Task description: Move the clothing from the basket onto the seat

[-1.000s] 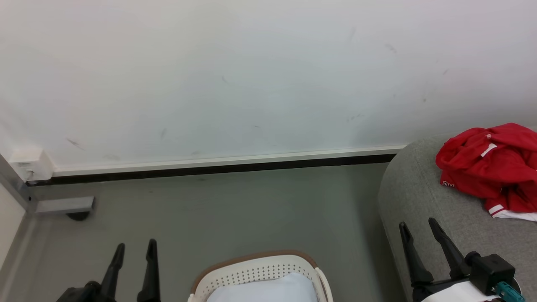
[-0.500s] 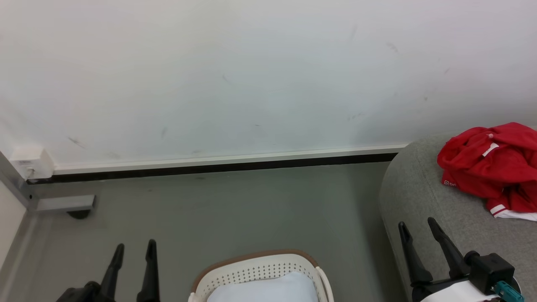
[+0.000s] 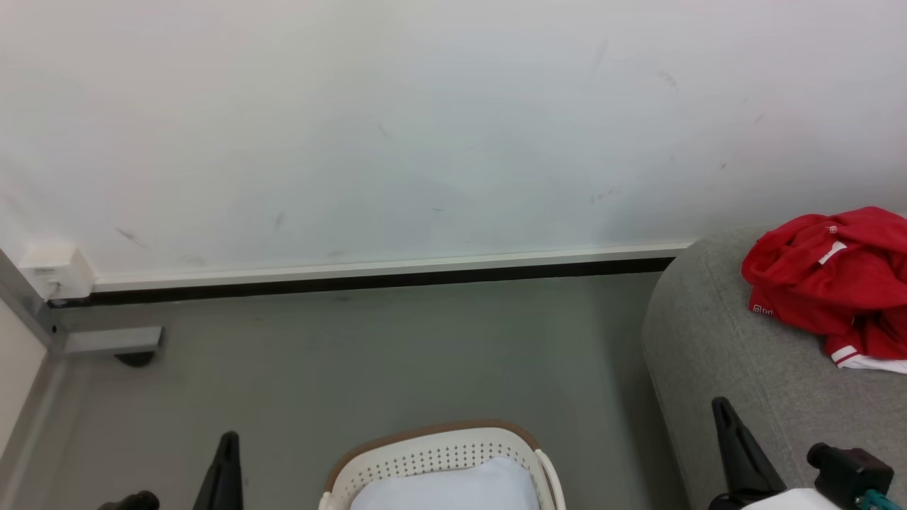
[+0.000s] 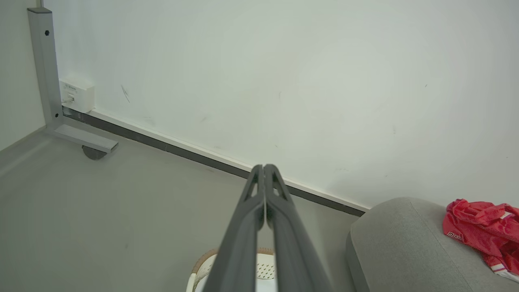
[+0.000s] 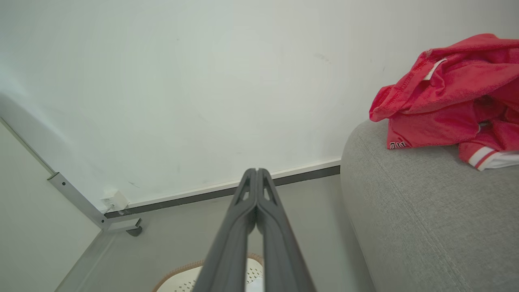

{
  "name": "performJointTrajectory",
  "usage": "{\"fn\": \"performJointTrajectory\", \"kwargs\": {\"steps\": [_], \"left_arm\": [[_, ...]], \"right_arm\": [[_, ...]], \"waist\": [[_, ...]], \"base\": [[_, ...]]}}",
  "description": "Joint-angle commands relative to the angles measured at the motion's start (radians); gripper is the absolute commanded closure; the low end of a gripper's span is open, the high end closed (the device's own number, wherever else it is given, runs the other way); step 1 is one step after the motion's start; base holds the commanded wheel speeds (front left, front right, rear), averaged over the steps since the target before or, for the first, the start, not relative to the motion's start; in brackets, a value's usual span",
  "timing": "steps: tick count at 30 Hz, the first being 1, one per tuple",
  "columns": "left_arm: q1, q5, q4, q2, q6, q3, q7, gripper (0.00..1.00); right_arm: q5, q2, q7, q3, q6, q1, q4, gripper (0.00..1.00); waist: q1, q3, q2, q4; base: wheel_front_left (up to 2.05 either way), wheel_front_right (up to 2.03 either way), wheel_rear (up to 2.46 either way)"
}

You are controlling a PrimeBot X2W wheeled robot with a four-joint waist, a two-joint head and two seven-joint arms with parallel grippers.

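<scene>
The red clothing (image 3: 829, 283) lies crumpled on the light grey seat (image 3: 716, 354) at the right, its white striped trim at the lower edge. It also appears in both wrist views, as the clothing (image 5: 446, 97) and the clothing (image 4: 482, 227). The cream basket (image 3: 432, 439) with a brown rim stands at the bottom centre on the floor and holds a pale blue cloth (image 3: 446, 489). My left gripper (image 4: 264, 166) is shut with nothing in it, left of the basket. My right gripper (image 5: 256, 170) is shut and empty, low beside the seat's front corner.
A white wall with a dark baseboard (image 3: 354, 283) runs behind the grey floor. A metal frame leg with a foot (image 3: 106, 343) and a white wall box (image 3: 53, 273) sit at the far left corner.
Both grippers have gone from open to shut and have dropped lower in the head view. The clothing stays on the seat.
</scene>
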Motion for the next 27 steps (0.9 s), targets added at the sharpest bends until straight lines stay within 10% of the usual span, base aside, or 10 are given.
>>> {"fn": "performJointTrajectory", "kwargs": {"steps": [1,27], "left_arm": [[-0.028,-0.043,-0.014,0.005,-0.003,0.006,0.008,1.0],[-0.067,-0.411,-0.003,0.007,-0.008,0.022,0.107,1.0]], "right_arm": [[0.038,-0.003,0.008,-0.014,0.0,-0.022,-0.02,1.0],[0.376,0.012,0.096,-0.1,-0.001,-0.028,-0.036,1.0]], "waist": [[0.0,0.0,0.0,0.001],[0.0,0.007,0.0,0.011]], "base": [[0.0,0.0,0.0],[0.0,0.0,0.0]]}}
